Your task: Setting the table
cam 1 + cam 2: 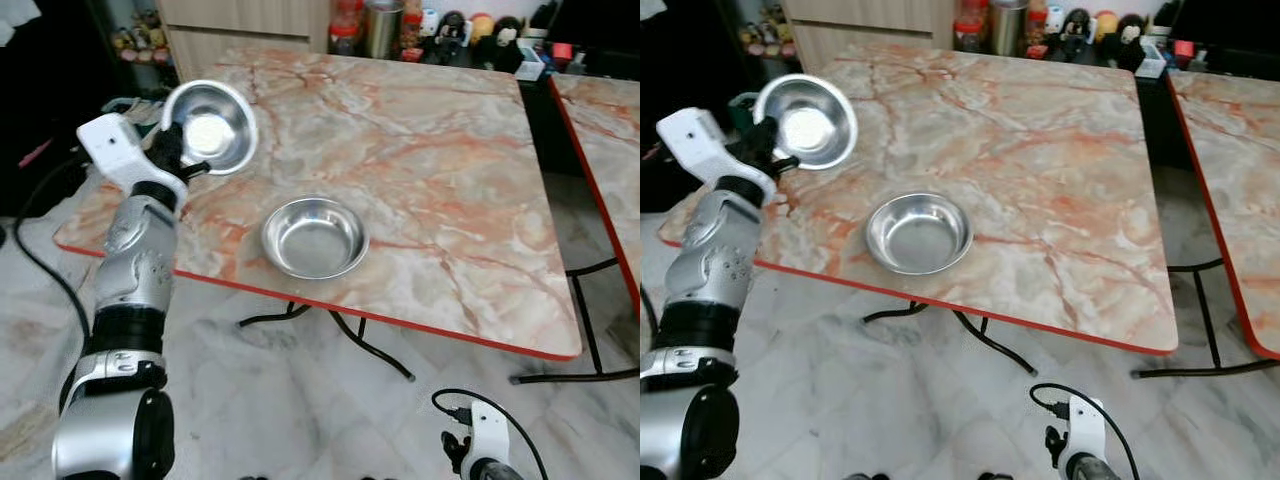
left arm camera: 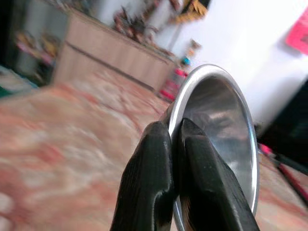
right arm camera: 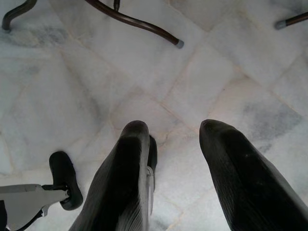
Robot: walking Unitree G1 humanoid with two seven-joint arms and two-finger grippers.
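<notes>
Left gripper (image 2: 177, 159) pinches the thin rim of a steel bowl (image 1: 212, 127), its two glossy black fingers (image 2: 149, 183) pressed together with only the metal edge between them; the bowl stands tilted on its side above the near left corner of the table (image 1: 450, 180), its polished hollow facing the camera and catching a bright patch of light. Just beyond the jaws, lower and toward the table's middle, a second steel bowl (image 1: 314, 237) sits upright on the slab, round, shallow and mirror-smooth. The tabletop is a hard cream surface veined in rust-orange with a red edge, on thin dark metal legs. The step in hand appears to be carrying the held bowl to its place; the next move calls for levelling it and lowering it onto bare slab apart from the first bowl before releasing. Right gripper (image 3: 175, 139) hangs idle over the pale marble floor (image 3: 240, 72), fingers parted with nothing between them
</notes>
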